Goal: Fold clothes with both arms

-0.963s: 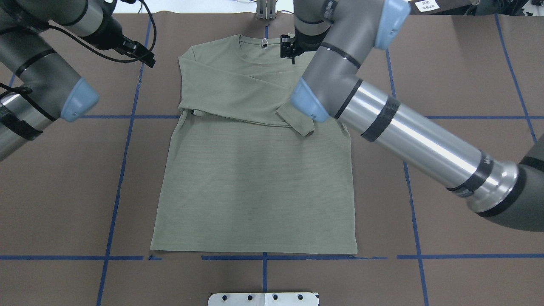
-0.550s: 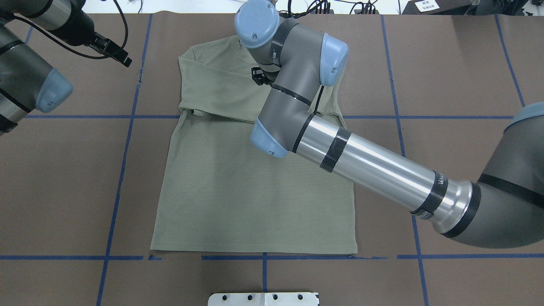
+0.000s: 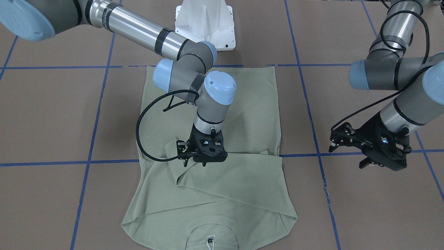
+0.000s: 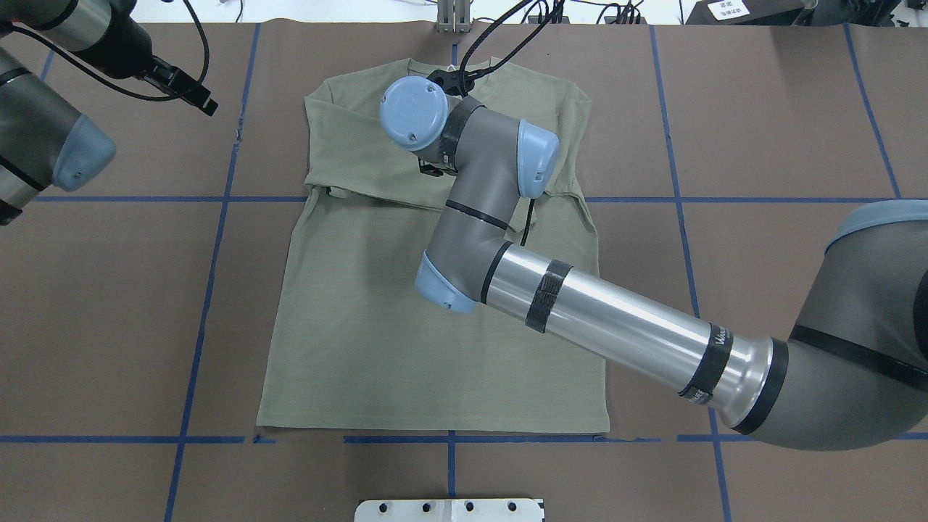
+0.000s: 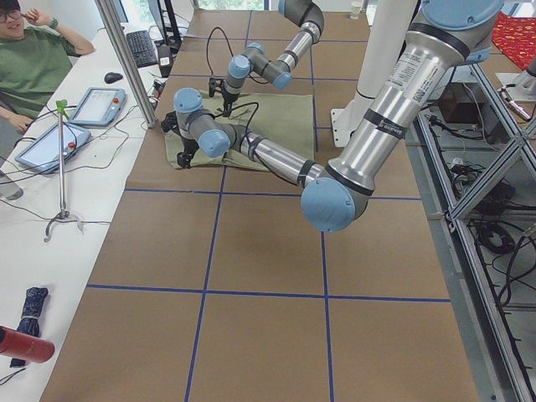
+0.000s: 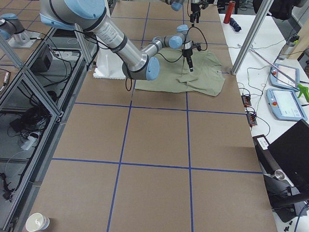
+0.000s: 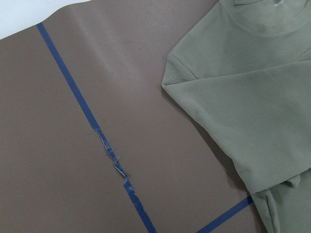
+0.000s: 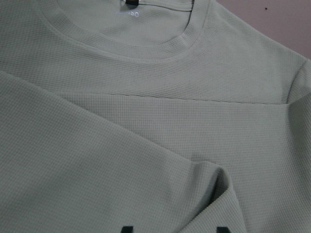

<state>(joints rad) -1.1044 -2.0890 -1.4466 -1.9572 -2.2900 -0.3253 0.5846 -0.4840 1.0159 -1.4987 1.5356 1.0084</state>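
The sage-green long-sleeved shirt (image 4: 348, 326) lies flat on the brown table, collar (image 3: 211, 239) away from the robot. One sleeve is folded across the chest. My right gripper (image 3: 203, 162) slants down over that sleeve, close to its cuff (image 3: 173, 147). In the right wrist view its two dark fingertips (image 8: 127, 229) stand apart at the bottom edge, open, with rumpled fabric (image 8: 214, 179) just ahead. My left gripper (image 3: 347, 154) hangs open over bare table beside the shirt's shoulder (image 7: 167, 73), holding nothing.
Blue tape lines (image 4: 210, 290) grid the table. The white pedestal base (image 3: 204, 24) stands at the robot's side, near the shirt's hem. A person (image 5: 33, 59) sits at a side desk with tablets (image 5: 96, 105) and a metal post (image 5: 126, 59).
My right arm swung from near the shirt's collar leftward and back over the chest. My left gripper drew further left, away from the shirt. The shirt has not moved where it shows.
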